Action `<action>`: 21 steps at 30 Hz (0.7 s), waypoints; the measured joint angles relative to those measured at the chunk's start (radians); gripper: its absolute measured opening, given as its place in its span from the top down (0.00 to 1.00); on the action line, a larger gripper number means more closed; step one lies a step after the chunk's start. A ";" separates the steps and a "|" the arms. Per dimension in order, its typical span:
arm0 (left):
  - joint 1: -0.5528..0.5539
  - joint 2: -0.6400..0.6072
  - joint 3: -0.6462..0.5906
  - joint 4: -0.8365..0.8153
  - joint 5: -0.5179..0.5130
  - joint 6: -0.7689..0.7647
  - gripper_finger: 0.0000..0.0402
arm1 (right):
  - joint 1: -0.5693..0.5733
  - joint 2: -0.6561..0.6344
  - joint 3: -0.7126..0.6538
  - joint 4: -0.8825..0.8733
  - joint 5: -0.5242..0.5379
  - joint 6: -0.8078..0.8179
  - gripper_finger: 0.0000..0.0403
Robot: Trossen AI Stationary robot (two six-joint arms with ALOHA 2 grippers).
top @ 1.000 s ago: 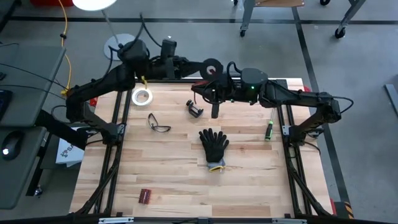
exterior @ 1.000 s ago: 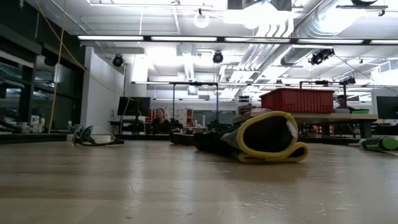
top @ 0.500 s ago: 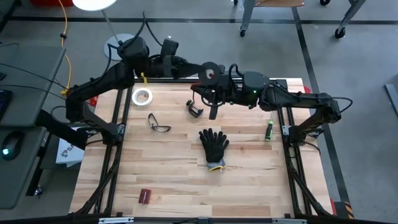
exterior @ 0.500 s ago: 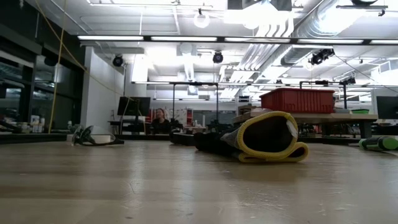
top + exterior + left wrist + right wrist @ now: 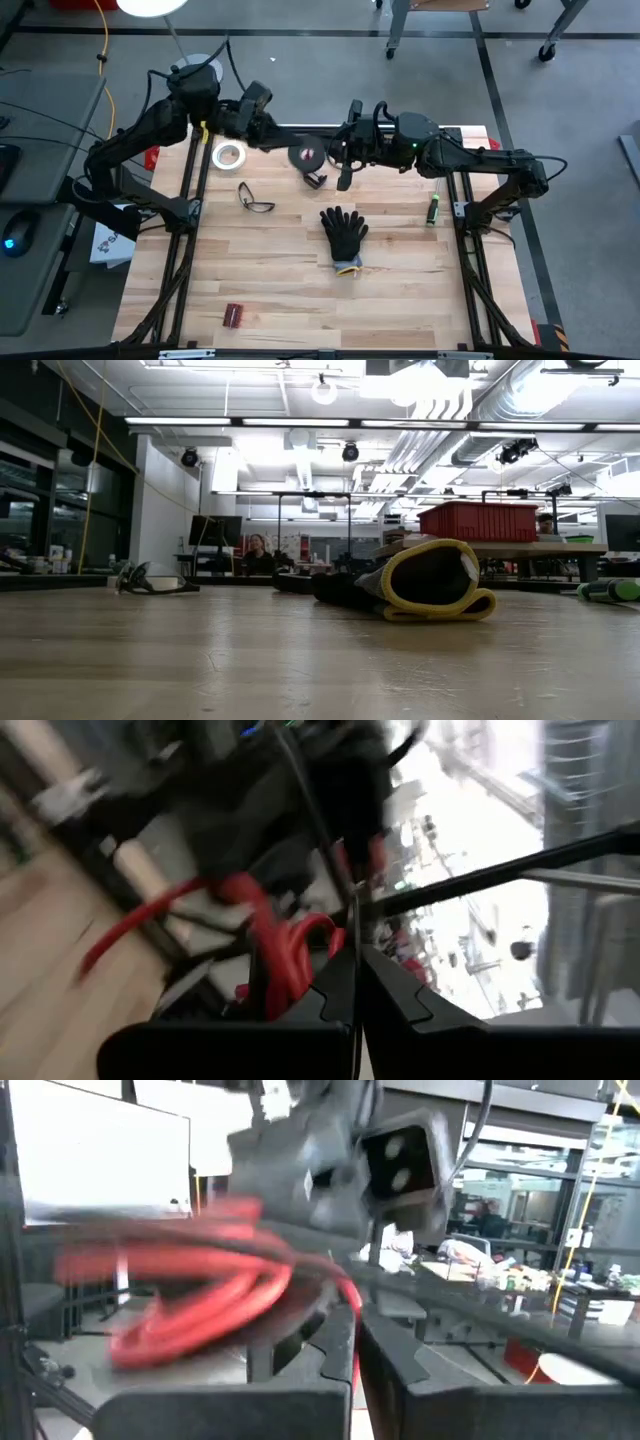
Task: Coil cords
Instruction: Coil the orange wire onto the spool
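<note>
The cord is thin and red, looped in several strands around a small black round spool. The spool hangs in the air above the table's far edge, beyond the black glove and to the side of the white tape ring. It sits between the left gripper and the right gripper, close to both. Both grippers' fingers are closed, with red strands running just past their tips.

You get bright overhead strip lights glaring, soft shadows on the bench, both wrist views motion-blurred.
</note>
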 joint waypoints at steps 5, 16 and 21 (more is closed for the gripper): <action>-0.001 -0.020 0.000 -0.148 0.006 0.045 1.00 | -0.017 -0.001 0.000 -0.020 -0.039 0.008 1.00; 0.020 -0.055 -0.001 -0.431 -0.123 0.460 1.00 | -0.043 -0.002 0.001 -0.057 -0.072 0.012 1.00; 0.021 -0.084 -0.001 -0.485 -0.299 0.660 1.00 | -0.042 -0.003 0.002 -0.076 -0.073 0.028 1.00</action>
